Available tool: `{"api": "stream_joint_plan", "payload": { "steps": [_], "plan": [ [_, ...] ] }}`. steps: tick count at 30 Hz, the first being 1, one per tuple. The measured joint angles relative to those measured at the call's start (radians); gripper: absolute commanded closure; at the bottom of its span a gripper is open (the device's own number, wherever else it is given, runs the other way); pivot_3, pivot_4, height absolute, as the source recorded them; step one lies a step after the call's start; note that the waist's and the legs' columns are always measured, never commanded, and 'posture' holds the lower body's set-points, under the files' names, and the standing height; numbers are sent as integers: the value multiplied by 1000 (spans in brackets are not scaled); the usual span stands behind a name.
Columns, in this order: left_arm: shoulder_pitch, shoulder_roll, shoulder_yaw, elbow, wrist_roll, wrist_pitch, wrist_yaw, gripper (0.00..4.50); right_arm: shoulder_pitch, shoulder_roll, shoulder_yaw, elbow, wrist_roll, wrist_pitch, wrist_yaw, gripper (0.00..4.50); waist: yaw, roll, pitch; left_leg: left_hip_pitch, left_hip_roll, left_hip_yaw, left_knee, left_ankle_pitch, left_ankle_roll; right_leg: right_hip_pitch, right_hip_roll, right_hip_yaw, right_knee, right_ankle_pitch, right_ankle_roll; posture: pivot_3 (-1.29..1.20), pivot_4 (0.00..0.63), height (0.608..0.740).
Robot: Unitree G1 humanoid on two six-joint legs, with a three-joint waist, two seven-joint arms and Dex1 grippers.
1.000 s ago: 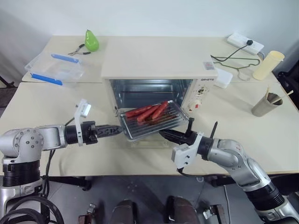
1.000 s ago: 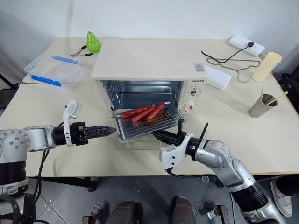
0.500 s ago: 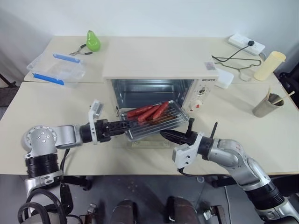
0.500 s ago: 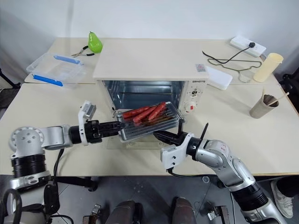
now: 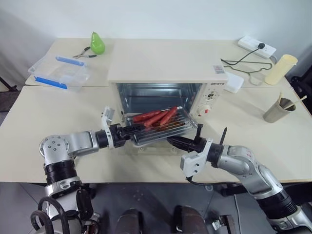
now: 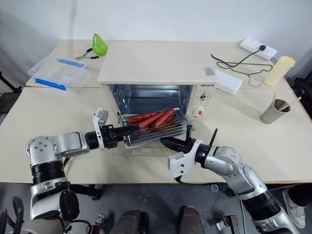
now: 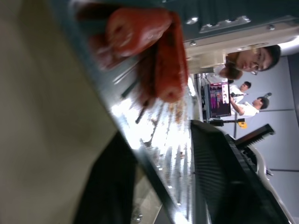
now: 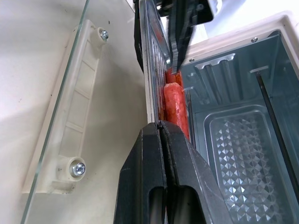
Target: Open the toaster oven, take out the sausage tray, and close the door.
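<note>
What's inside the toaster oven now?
Inside the toaster oven there's a shiny metal lining with a bumpy diamond pattern pressed into it and bare metal walls. The sausage tray, held out front, hides part of the lower inside.

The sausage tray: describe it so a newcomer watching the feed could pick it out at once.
Find the cream toaster oven in the middle of the table, its door folded down flat. Just in front of its open mouth is the sausage tray, pinched between two black claws. It is shiny metal carrying red sausages, unlike the clear blue-clipped plastic box far left.
</note>
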Motion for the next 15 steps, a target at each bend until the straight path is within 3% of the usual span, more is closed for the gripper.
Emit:
{"api": "stream_joint_plan", "payload": {
  "steps": [4,10,15],
  "plan": [
    [10,-9,5,72,-140,-7,83,4482,14,-6,1,0,16,7,27,4500,3,0,0,-1,0,0,0,0,0,0,0,0,0,0,0,0,150,740],
    [84,35,-106,98,-487,-140,287,4482,13,-19,-9,-15,65,14,43,4500,3,0,0,-1,0,-2,0,0,0,0,-1,4,0,0,0,0,150,740],
    [127,57,-153,85,-577,-197,314,4500,39,-35,-46,-44,212,48,92,3227,6,0,0,-1,-3,-1,0,0,0,0,0,6,-1,0,0,0,150,740]
  ]
}}
